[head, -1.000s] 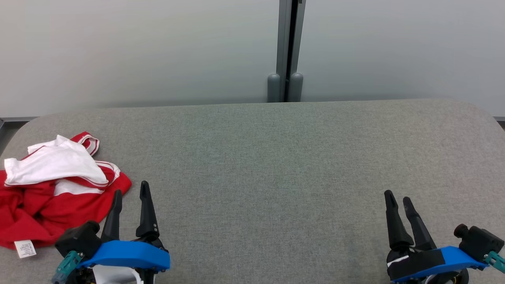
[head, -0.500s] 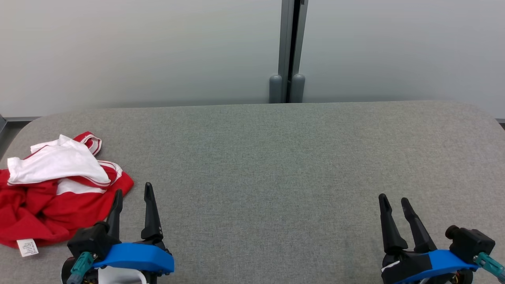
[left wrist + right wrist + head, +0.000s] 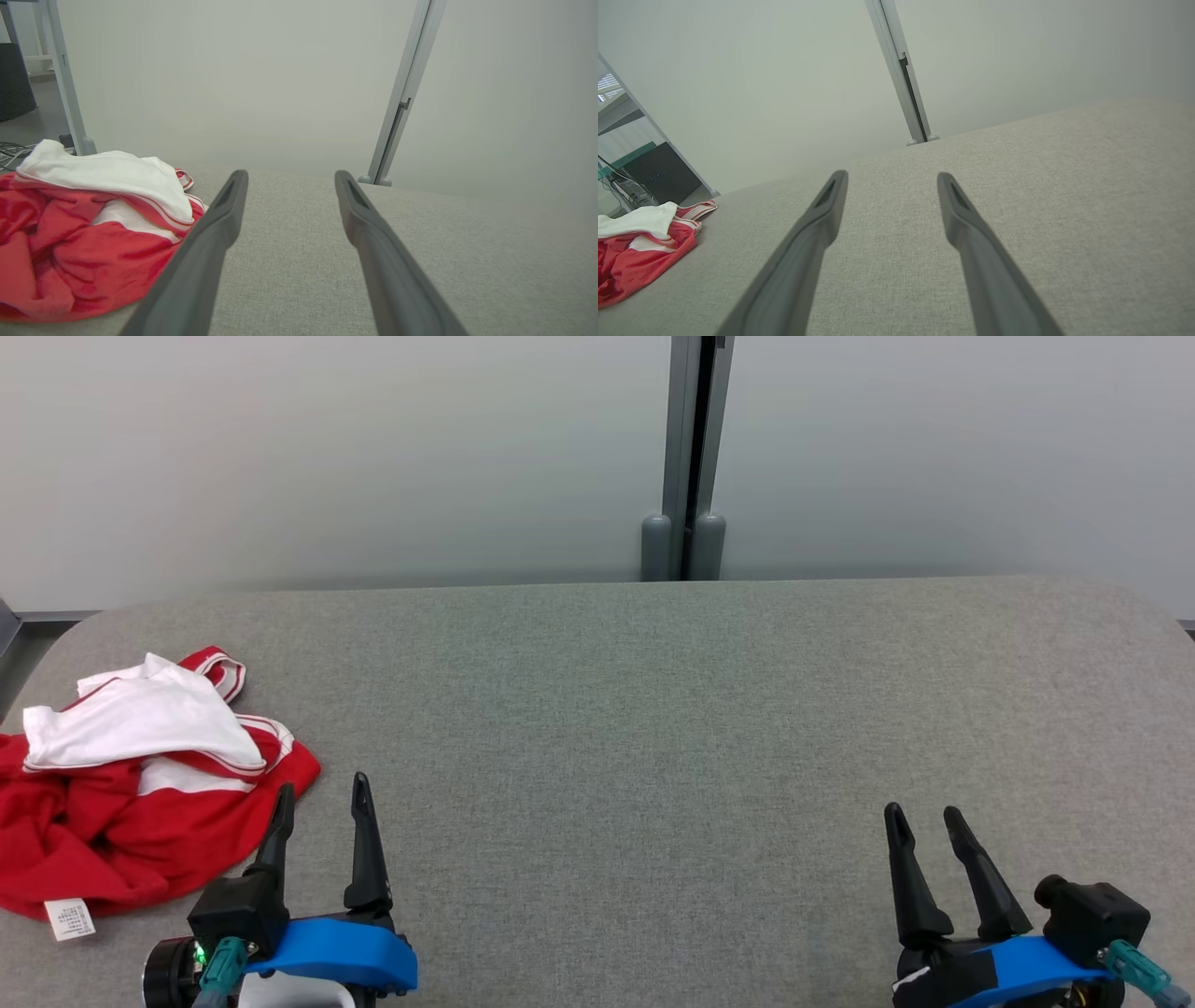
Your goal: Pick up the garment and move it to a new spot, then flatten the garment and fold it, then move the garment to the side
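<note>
Red and white crumpled cloth garment [image 3: 149, 784] is lying in a heap by the left edge of the grey fabric desk [image 3: 653, 709]. The left gripper [image 3: 322, 786] is hanging just beside it near the front edge, fingers wide apart, holding nothing. The right gripper [image 3: 923, 812] is hanging near the front right corner, open and empty too.

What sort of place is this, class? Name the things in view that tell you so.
Probably an indoor lab or office test area: a grey fabric-covered table, frosted partition panels joined by a metal post, and a dark cabinet beyond.
</note>
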Robot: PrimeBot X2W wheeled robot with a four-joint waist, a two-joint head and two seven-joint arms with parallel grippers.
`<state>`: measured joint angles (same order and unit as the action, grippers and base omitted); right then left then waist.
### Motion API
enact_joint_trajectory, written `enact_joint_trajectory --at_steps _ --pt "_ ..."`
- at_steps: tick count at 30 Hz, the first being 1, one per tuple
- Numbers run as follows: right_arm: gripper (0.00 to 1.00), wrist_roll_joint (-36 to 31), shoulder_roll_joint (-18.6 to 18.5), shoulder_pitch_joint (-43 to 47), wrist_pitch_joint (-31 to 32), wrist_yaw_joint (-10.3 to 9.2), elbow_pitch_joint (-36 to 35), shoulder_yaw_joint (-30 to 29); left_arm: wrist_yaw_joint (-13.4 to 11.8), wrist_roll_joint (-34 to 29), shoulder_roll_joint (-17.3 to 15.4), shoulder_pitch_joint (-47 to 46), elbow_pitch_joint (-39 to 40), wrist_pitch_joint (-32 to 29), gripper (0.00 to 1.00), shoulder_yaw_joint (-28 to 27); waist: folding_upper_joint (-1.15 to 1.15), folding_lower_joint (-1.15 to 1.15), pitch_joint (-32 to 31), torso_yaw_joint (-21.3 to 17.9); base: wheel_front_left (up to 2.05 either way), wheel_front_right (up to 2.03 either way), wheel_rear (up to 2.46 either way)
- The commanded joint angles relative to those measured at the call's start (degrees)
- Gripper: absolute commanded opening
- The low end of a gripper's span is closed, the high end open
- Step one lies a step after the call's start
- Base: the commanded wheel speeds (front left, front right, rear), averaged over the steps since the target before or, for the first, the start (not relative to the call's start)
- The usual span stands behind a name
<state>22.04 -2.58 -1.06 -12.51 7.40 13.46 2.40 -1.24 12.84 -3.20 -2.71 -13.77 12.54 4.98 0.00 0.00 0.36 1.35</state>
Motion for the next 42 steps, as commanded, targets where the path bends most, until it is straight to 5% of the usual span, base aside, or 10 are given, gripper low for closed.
enact_joint_trajectory --at_steps 1,24,42 --pt "1.00 -1.13 -0.46 0.12 -0.46 0.13 -0.17 0.06 -0.34 -1.06 -0.24 -0.66 0.11 0.41 1.00 0.30 0.00 0.00 -0.03 0.02 0.00 0.00 0.00" --pt "1.00 -10.04 -0.51 0.82 -2.80 0.10 0.98 0.64 -1.13 -9.32 -0.15 0.15 -0.33 2.75 1.00 0.35 0.00 0.00 -0.54 0.87 0.00 0.00 0.00" --pt "1.00 -9.12 -0.49 0.66 -2.76 0.10 2.12 -0.16 -0.86 -7.81 0.10 0.07 -1.78 2.75 1.00 -0.08 0.00 0.00 -0.44 1.08 0.00 0.00 0.00"
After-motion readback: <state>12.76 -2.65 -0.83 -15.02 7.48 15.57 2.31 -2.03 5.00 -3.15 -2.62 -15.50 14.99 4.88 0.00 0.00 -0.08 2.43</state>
